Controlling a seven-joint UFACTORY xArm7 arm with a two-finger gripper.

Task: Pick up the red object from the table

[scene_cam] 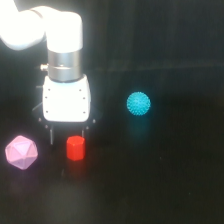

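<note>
So far no lift: my end effector [69,136] is not yet around the red cylinder [75,148], fingers spread apart, cylinder resting on the counter [165,185]. Lining up, closing and raising remain.

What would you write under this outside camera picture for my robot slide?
Gripper hangs near the red object on the black table, pink polyhedron and cyan spiky ball either side.
</note>
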